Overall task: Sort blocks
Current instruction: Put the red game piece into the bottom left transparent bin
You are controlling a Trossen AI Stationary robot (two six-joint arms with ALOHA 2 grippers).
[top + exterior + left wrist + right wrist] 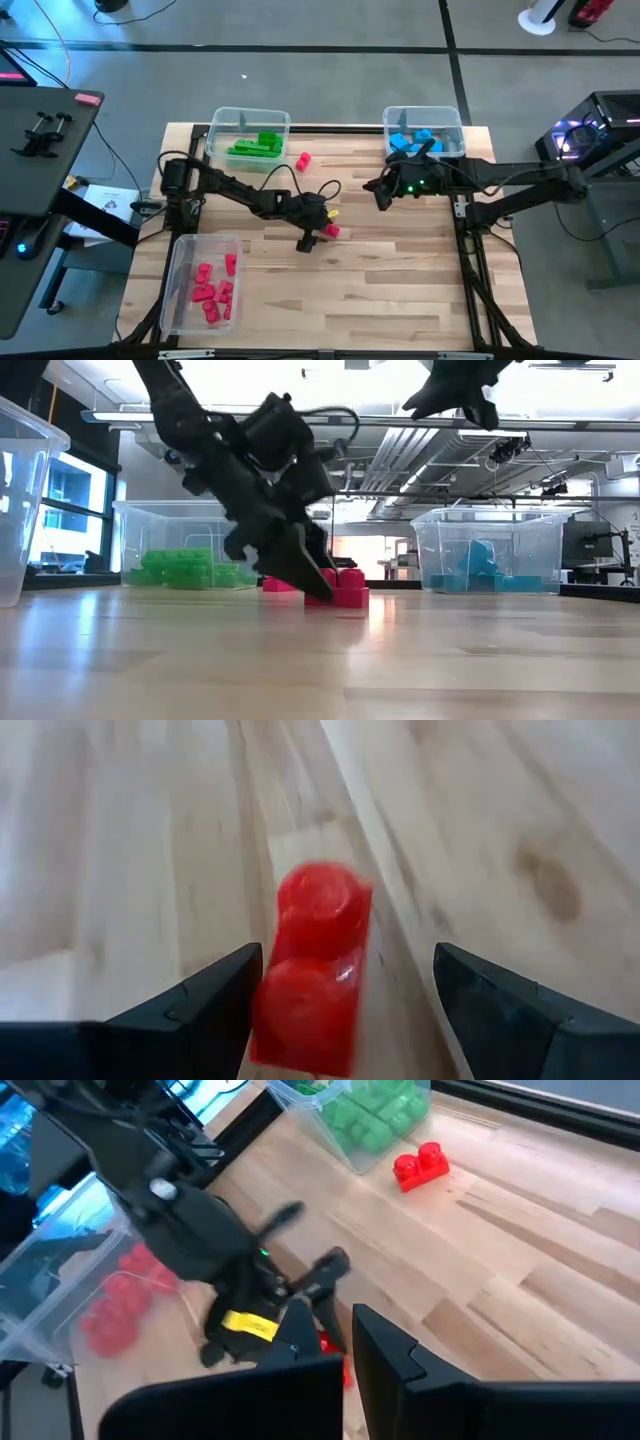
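Blocks are mostly binned by colour, so the left claw (345, 1000) stands wide open around a red block (312, 970) lying mid-desk, apparently lined up to grasp it, while the right claw (381, 190), shut and empty, waits near the blue bin (455, 118).

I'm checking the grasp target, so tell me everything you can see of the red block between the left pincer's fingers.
The red block is a small glossy plastic brick with two round studs on top, lying flat on the wooden table near its middle. The left pincer is lowered around it with fingers open. One finger looks to be against or very near the block's side; the other stands clearly apart. It sits alone, outside all three bins.
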